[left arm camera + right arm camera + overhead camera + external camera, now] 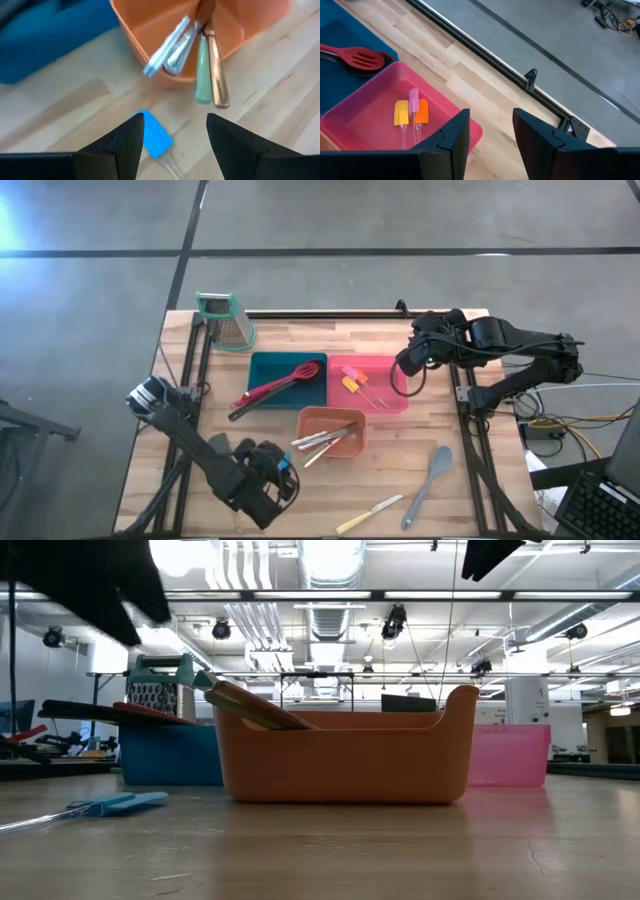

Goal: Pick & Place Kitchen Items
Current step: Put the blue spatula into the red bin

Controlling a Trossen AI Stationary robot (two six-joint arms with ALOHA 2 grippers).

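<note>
The left claw (172, 137) hangs open and empty over the plank-grained wooden table (440, 510); a flat blue spatula head (152, 135) on a clear stem lies just below its fingers, and beyond them pastel-handled knives (192, 55) jut over the smooth orange tray's (150, 30) rim. The right claw (490, 135) hovers open above the pink tray (360, 130), where small yellow, pink and orange spatulas (410, 112) lie.

Three trays sit mid-frame: two side by side (262, 366) (398, 402), a third (357, 442) below between them. A box grater (226, 319) stands upper left; a spoon (428, 483) and knife (368, 514) lie lower right.
</note>
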